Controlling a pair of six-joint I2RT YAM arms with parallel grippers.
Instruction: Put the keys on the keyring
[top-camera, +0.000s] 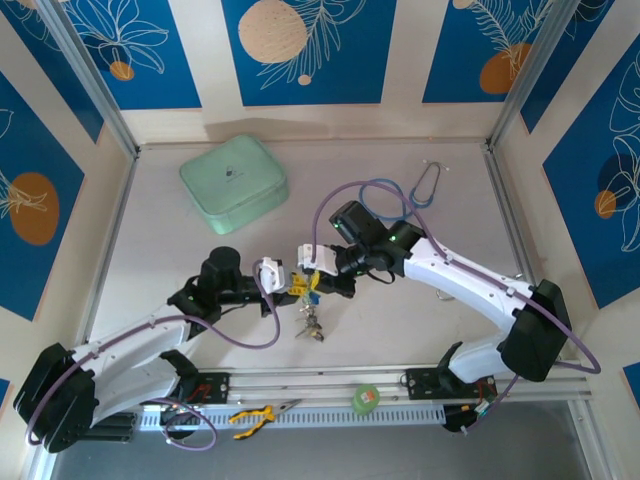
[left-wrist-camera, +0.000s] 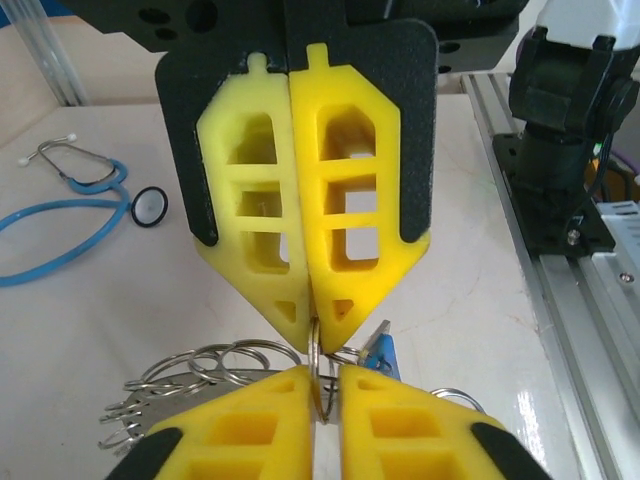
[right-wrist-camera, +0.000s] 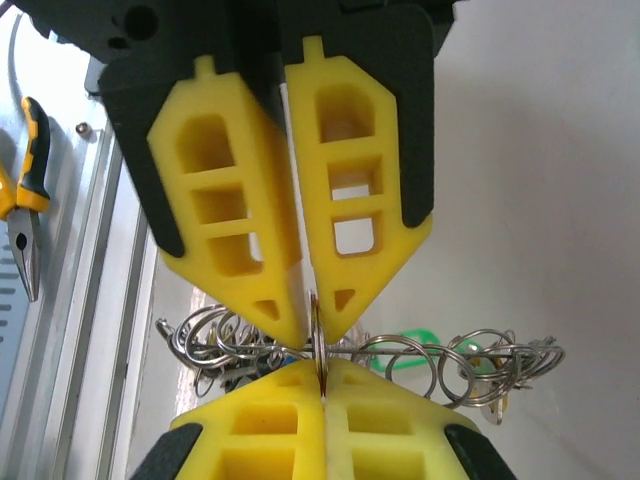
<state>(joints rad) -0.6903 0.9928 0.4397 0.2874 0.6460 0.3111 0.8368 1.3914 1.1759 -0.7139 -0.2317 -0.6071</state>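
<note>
My two grippers meet tip to tip over the middle of the table, the left gripper (top-camera: 298, 287) coming from the left and the right gripper (top-camera: 318, 280) from the right. The right is shut, and the left is closing, on one small split ring (left-wrist-camera: 318, 350) that stands edge-on between the yellow fingertips. The left gripper (left-wrist-camera: 322, 378) meets it from the left and the right gripper (left-wrist-camera: 312, 318) from the right. The flat silvery keyring (left-wrist-camera: 195, 392) carries several small rings, and a blue-tagged key (left-wrist-camera: 381, 352) hangs beside the pinched ring. In the right wrist view the right gripper (right-wrist-camera: 322, 368) holds the ring and the left gripper (right-wrist-camera: 312, 325) closes on it; rings and keys (right-wrist-camera: 215, 352) spread to both sides. Keys (top-camera: 308, 327) dangle below.
A mint-green case (top-camera: 234, 183) sits at the back left. A blue stethoscope (top-camera: 400, 195) lies at the back right, also visible from the left wrist as a stethoscope (left-wrist-camera: 70, 200). Yellow-handled pliers (top-camera: 255, 415) and a green tape roll (top-camera: 366, 398) rest on the near rail.
</note>
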